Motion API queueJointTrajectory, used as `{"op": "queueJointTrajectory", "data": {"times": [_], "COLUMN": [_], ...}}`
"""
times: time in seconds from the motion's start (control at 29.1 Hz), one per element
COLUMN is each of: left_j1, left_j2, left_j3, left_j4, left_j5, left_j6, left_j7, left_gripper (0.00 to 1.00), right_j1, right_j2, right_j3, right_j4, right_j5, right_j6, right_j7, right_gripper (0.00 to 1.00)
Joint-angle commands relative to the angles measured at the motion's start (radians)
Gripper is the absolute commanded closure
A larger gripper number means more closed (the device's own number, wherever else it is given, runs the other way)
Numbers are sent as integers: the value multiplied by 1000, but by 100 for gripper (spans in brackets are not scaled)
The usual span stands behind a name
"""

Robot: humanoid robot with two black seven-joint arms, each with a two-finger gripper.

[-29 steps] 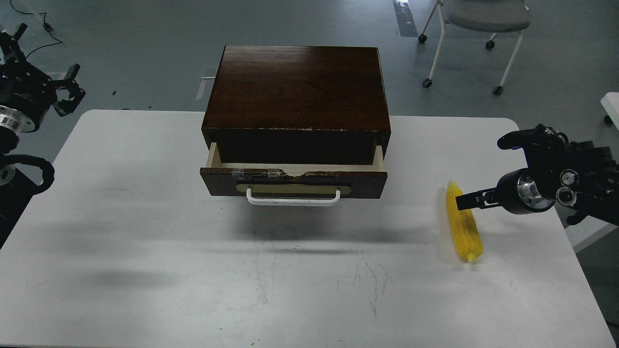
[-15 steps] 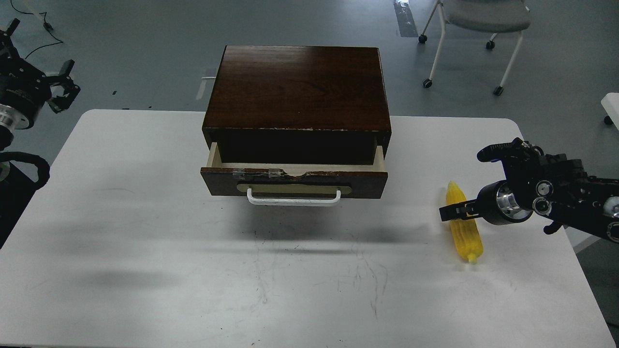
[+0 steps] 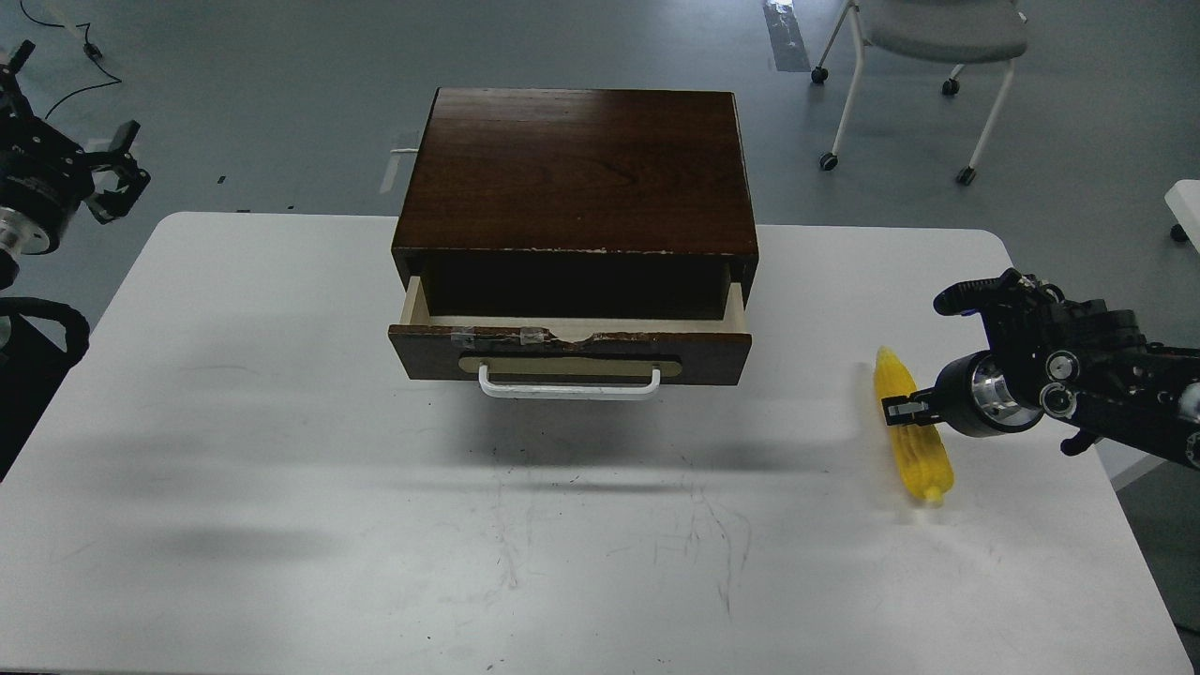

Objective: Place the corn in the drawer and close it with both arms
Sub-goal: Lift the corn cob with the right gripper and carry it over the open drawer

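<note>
The yellow corn (image 3: 921, 450) lies lengthwise on the white table (image 3: 281, 469), right of the cabinet, with its pointed tip toward the back. My right gripper (image 3: 898, 410) comes in from the right and is shut across the cob's middle. The drawer (image 3: 570, 349) with its white bar handle (image 3: 567, 386) stands pulled partly open under the dark brown cabinet (image 3: 577, 169); its pale inner walls show and its inside is dark. My left gripper (image 3: 114, 173) is open and empty, held off the table's far left corner, well away from the drawer.
A grey chair on castors (image 3: 937, 37) stands on the floor behind the table at the right. A white object (image 3: 1183, 202) shows at the right edge. Bare table top lies between the drawer front and the corn.
My right gripper came down and left onto the corn, then closed on it; the cob has shifted a little to the right with it. My left gripper drew back slightly to the left.
</note>
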Motion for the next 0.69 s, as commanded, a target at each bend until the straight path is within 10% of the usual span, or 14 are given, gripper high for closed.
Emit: {"op": "queueJointTrajectory", "data": {"times": [0.0, 0.24, 0.65], "left_j1": [-4, 3, 3], "left_j2": [32, 41, 43], "left_j3": [0, -2, -5], "left_j4": [0, 0, 0], "left_j5": [5, 11, 11], "left_j6": [0, 0, 0], "left_j7": [1, -2, 1], "left_gripper": [1, 1, 1], "right_j1": [138, 420, 543], "right_j2": [-46, -34, 356], "right_j3": [0, 11, 11], "right_j4": [11, 51, 97], "right_j5": [0, -3, -278], "right_j6": [0, 0, 0], "right_j7": [8, 23, 47], "right_gripper": [96, 96, 100]}}
